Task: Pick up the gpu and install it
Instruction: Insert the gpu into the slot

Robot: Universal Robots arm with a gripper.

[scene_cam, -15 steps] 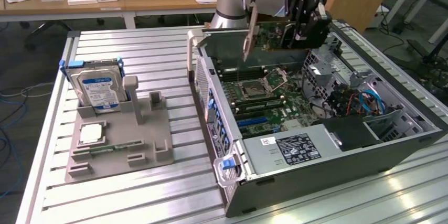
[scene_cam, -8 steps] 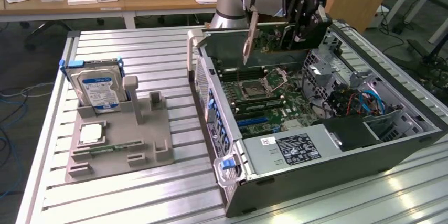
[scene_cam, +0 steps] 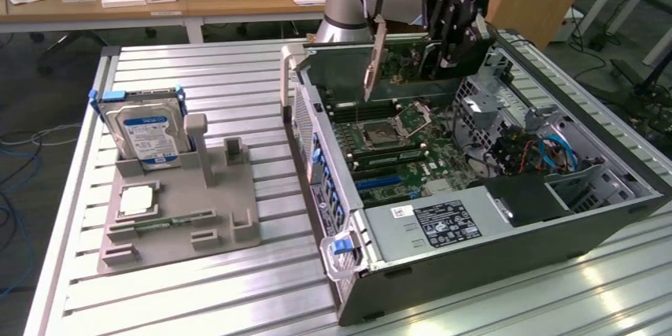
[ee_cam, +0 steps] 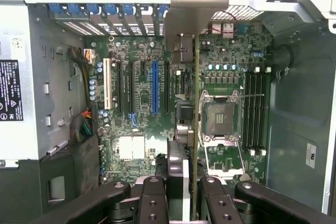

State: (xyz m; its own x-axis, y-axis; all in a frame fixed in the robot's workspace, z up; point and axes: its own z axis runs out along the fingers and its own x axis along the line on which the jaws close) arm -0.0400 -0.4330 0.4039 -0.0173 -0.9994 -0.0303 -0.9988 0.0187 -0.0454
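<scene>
- The pincer (scene_cam: 452, 49) is closed on the graphics card (scene_cam: 404, 64). Its two black fingers (ee_cam: 152, 203) press the card's flat faces from either side.
- The card hangs upright from the pincer, long side level, with its metal bracket (ee_cam: 191, 3) at the end nearest the rear wall of the computer case (scene_cam: 493, 265).
- Directly below the pincer lies the main board (ee_cam: 142, 103). The card is clear above it and touches nothing there.
- Seen from the wrist, the card's thin edge lines up between the blue slot (ee_cam: 155, 85) and the processor socket (ee_cam: 218, 119). It is not over the blue slot, which is empty.
- Further out from the pincer, beyond the case on the exterior view's left, a grey holder (scene_cam: 236, 194) sits on the ribbed surface (scene_cam: 210, 76). A hard drive (scene_cam: 147, 135) stands in it and a small silver chip (scene_cam: 137, 201) lies on it.
- As I judge it, the picking up is done: the card is off the holder and over the open case. The installing is not done, since the card is not yet seated in any slot.
</scene>
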